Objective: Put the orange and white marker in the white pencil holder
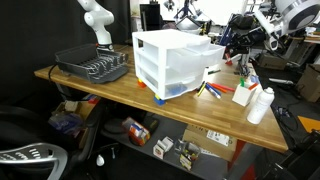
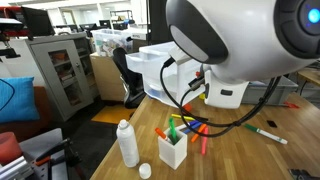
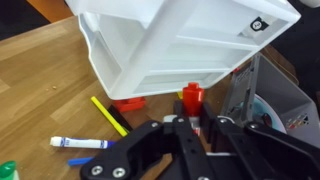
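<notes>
In the wrist view my gripper (image 3: pixel 190 122) is shut on the orange and white marker (image 3: pixel 190 97). Its orange cap sticks out past the fingers, in front of the white drawer unit (image 3: pixel 180 40). The white pencil holder (image 2: pixel 172 151) stands on the wooden table with several coloured pens sticking up. It also shows in an exterior view (image 1: pixel 243 93), below and beside the raised gripper (image 1: pixel 236 46). In the exterior view with the pens, the arm's big body hides the gripper.
A white bottle (image 2: pixel 128 143) stands beside the holder, also in an exterior view (image 1: pixel 260 104). Loose markers lie on the table: yellow (image 3: pixel 108 115), white and blue (image 3: pixel 80 143), green and white (image 2: pixel 268 133). A black dish rack (image 1: pixel 92 66) sits at the far end.
</notes>
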Motion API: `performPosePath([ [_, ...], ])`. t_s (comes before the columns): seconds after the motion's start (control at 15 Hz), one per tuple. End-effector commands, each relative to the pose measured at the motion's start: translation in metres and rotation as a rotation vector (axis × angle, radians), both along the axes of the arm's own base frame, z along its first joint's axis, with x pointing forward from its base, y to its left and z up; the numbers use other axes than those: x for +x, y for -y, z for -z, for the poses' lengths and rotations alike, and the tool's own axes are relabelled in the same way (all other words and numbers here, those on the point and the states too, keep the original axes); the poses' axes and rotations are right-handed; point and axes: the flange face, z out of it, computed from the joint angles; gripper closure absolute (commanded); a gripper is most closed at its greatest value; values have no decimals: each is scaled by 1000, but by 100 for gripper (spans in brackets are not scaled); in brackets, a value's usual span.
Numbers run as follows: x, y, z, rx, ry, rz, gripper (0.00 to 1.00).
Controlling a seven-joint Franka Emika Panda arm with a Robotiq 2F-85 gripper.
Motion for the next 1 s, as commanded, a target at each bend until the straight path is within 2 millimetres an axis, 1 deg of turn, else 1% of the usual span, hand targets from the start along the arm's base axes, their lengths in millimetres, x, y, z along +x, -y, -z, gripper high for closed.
performPosePath([
  [0.0, -24, -8, -15, 37, -39, -101, 95],
  [0.27, -45, -12, -35, 59, -59, -166, 95],
  [0.4, -55, -14, -39, 84, -74, -176, 95],
  [0.73, -81, -26, -34, 132, -129, -166, 95],
  [0.93, -96, -26, -25, 146, -155, -128, 95],
])
